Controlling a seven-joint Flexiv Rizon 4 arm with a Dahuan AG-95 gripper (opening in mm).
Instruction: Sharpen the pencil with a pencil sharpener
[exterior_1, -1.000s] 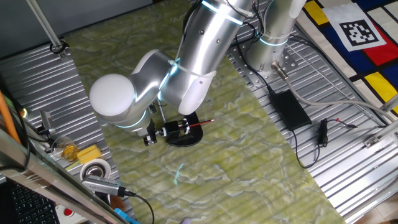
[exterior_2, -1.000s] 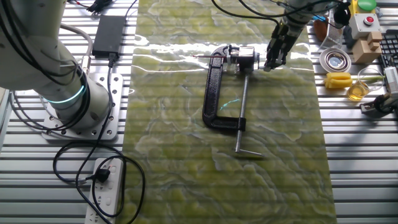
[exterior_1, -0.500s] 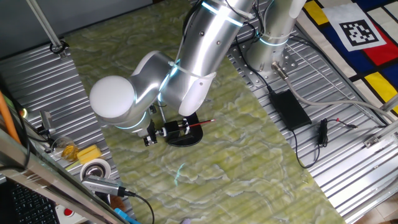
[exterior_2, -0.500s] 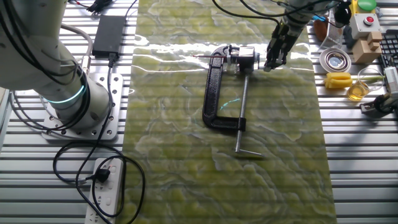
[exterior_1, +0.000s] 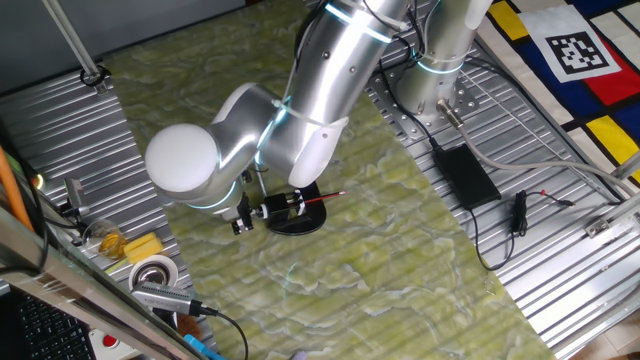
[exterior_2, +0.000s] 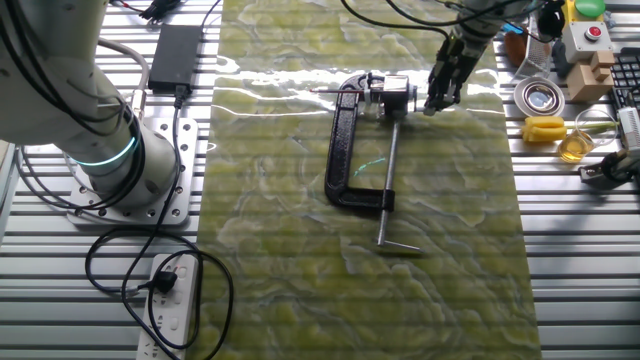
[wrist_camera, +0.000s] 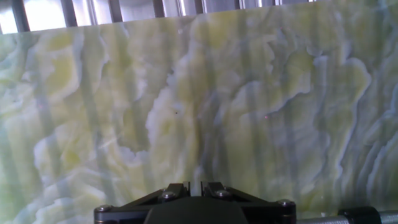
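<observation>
The pencil (exterior_1: 331, 199) lies with its end in the sharpener (exterior_2: 358, 140) on the green mat (exterior_2: 300, 260), at the same place as before. The gripper (exterior_2: 436, 103) stays just beside the sharpener's head, its fingers (wrist_camera: 186, 190) pressed together, holding nothing. Nothing has visibly moved.

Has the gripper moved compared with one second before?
No. The gripper stands at the same spot beside the pencil sharpener on the mat.
</observation>
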